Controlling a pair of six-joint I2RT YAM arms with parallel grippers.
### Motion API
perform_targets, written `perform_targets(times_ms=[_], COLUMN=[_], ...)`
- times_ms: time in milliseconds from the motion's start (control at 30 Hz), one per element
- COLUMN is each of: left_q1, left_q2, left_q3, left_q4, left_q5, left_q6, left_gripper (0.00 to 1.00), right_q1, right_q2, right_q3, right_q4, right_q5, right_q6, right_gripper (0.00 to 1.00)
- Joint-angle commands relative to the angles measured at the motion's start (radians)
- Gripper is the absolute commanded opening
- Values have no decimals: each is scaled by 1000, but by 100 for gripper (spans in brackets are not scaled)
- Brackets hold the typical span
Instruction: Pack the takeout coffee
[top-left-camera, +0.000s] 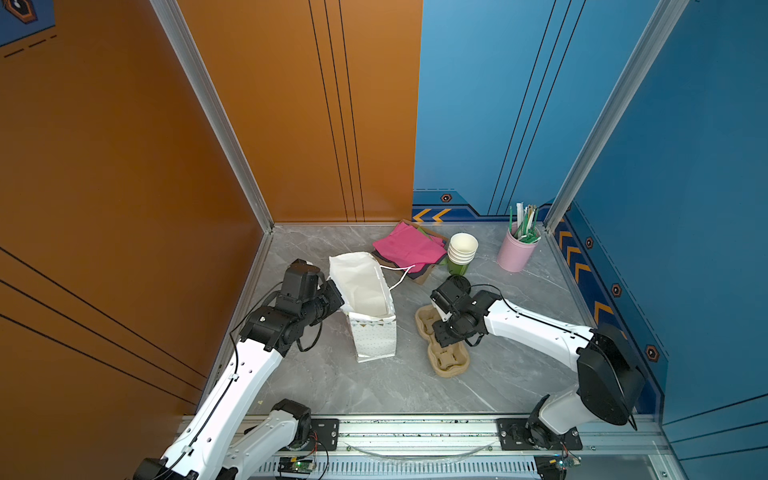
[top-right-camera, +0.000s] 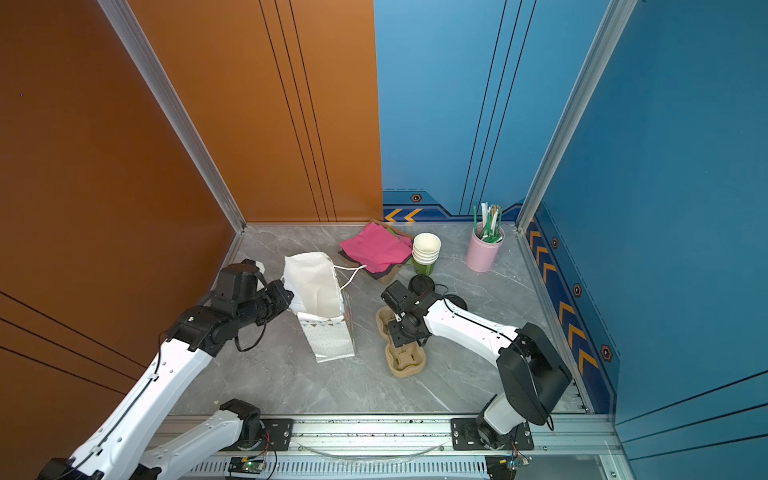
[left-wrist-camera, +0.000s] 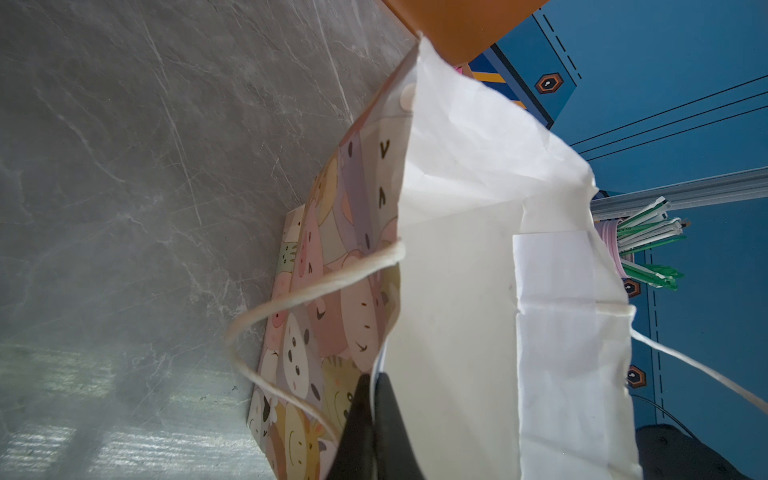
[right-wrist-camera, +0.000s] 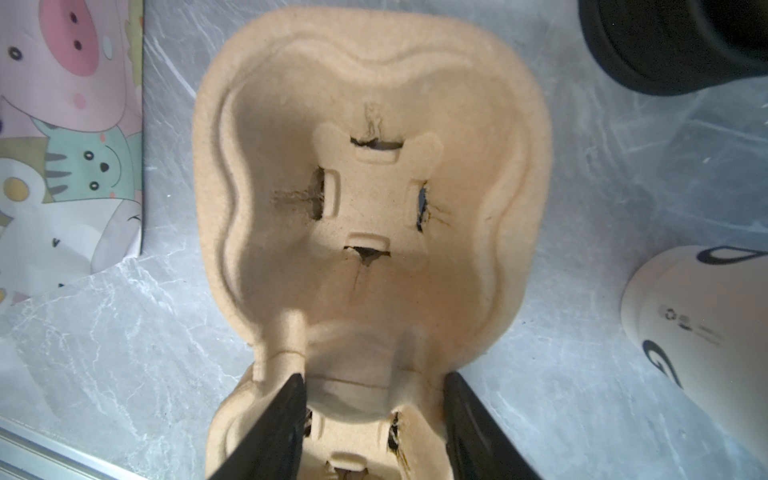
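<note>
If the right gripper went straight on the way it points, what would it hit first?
The brown cup carrier: the right gripper points down at its narrow middle, jaws astride it, seemingly close.

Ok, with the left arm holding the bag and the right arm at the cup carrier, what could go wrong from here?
1. The left gripper pinches only the thin rim of the paper bag, which could tear or slip free.
2. The right gripper straddles the narrow waist of the carrier. Its pulp shows cracks, so lifting there may flex it.
3. The takeout coffee sits close by and could be bumped.
</note>
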Motion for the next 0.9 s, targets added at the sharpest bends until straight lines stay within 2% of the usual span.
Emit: perform_targets(times_ms=[0, 467, 633, 867], left_q1=[-12, -14, -16, -18], left_q2=[15, 18, 18, 17], left_q3=[-27, -32, -34, -34], left_q4=[-40, -35, -35, -35], left_q5=[-8, -10, -12, -14], left_q6=[-10, -10, -10, -13], left_gripper=[0, 0, 0, 0], right_q1=[14, 21, 56, 77], right_q2=[26, -134, -99, -3], right_q3=[19, 52, 64, 74], right_q4=[2, -48, -48, -45], right_q5=[-7, 99, 92, 63], right_q6=[18, 44, 55, 70], right_gripper=[53, 62, 61, 56])
